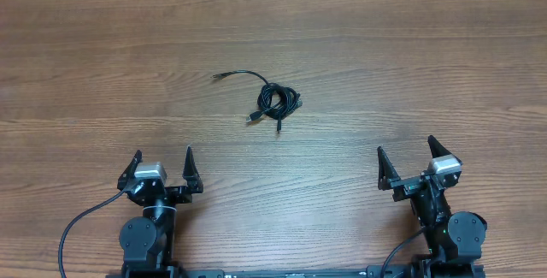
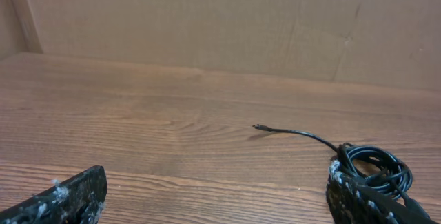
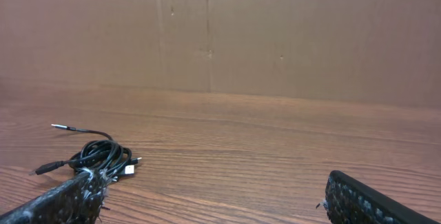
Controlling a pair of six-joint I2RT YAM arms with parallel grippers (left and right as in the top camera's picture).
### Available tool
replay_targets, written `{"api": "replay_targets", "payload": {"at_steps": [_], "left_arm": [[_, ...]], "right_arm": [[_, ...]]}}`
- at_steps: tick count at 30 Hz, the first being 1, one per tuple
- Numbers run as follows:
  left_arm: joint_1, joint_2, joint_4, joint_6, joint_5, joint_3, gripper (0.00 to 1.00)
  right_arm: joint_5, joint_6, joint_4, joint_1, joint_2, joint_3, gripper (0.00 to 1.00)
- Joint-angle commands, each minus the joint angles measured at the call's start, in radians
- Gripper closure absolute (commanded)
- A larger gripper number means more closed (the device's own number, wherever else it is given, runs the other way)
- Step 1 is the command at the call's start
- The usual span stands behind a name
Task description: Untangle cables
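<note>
The cables (image 1: 277, 100) lie in a small black clump on the wooden table (image 1: 410, 64), near its middle, with one loose end and plug (image 1: 219, 75) trailing up and left. The left wrist view shows the cables (image 2: 375, 163) at lower right, partly behind a fingertip (image 2: 351, 196); in the right wrist view the cables (image 3: 103, 156) sit at lower left. My left gripper (image 1: 163, 164) stands open near the front left, well short of the clump. My right gripper (image 1: 406, 154) stands open at the front right. Neither holds anything.
A brown cardboard wall (image 2: 207, 17) closes off the far side of the table. Thick black arm cables (image 1: 73, 227) run by the left arm's base at the front edge.
</note>
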Motion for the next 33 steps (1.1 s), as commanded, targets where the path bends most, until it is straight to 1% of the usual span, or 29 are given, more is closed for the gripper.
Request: {"api": "replay_targets", "payload": {"at_steps": [1,5,10,18,22,25,29,33], "left_arm": [[0.006,-0.010,0.002,0.018,0.007,-0.004,0.00],[0.006,-0.010,0.002,0.018,0.007,-0.004,0.00],[0.005,-0.010,0.000,-0.034,0.051,-0.003,0.00],[0.005,-0.010,-0.002,-0.035,0.061,-0.003,0.00],[0.005,-0.010,-0.008,-0.035,0.150,0.005,0.01],[0.005,-0.010,-0.056,-0.035,0.170,0.036,0.00],[0.005,-0.010,-0.156,-0.034,0.129,0.096,0.00],[0.005,-0.005,-0.235,-0.034,0.128,0.148,0.00]], "right_arm": [[0.005,-0.005,0.006,0.003,-0.009,-0.011,0.00],[0.005,-0.005,0.006,0.003,-0.009,-0.011,0.00],[0.006,-0.005,0.006,0.003,-0.009,-0.011,0.00],[0.005,-0.005,0.006,0.003,-0.009,-0.011,0.00],[0.006,-0.005,0.006,0.003,-0.009,-0.011,0.00],[0.005,-0.005,0.006,0.003,-0.009,-0.011,0.00],[0.005,-0.005,0.006,0.003,-0.009,-0.011,0.00],[0.006,-0.005,0.006,0.003,-0.009,-0.011,0.00]]}}
